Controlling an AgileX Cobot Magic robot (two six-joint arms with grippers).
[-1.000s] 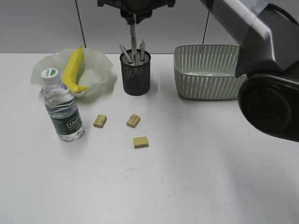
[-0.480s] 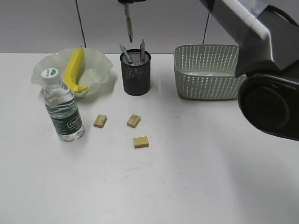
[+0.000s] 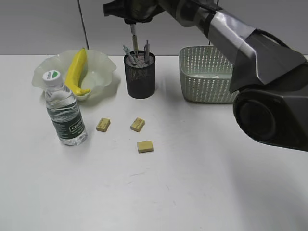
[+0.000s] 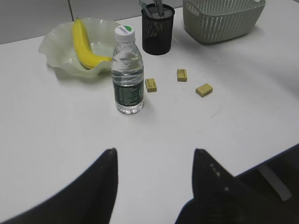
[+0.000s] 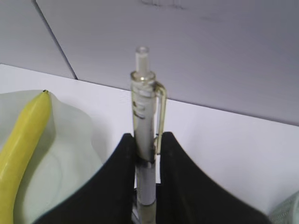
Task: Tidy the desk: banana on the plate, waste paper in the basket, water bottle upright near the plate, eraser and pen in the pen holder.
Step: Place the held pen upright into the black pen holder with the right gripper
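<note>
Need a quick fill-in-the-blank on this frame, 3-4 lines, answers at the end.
1. The banana lies in the ____.
2. The right hand is shut on a ____ above the black mesh cup.
3. ____ small yellow erasers lie loose on the desk.
4. The water bottle stands ____ on the desk.

Answers: plate; pen; three; upright

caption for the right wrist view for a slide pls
Right gripper holds a clear pen upright, with the banana in the plate at left.
</note>
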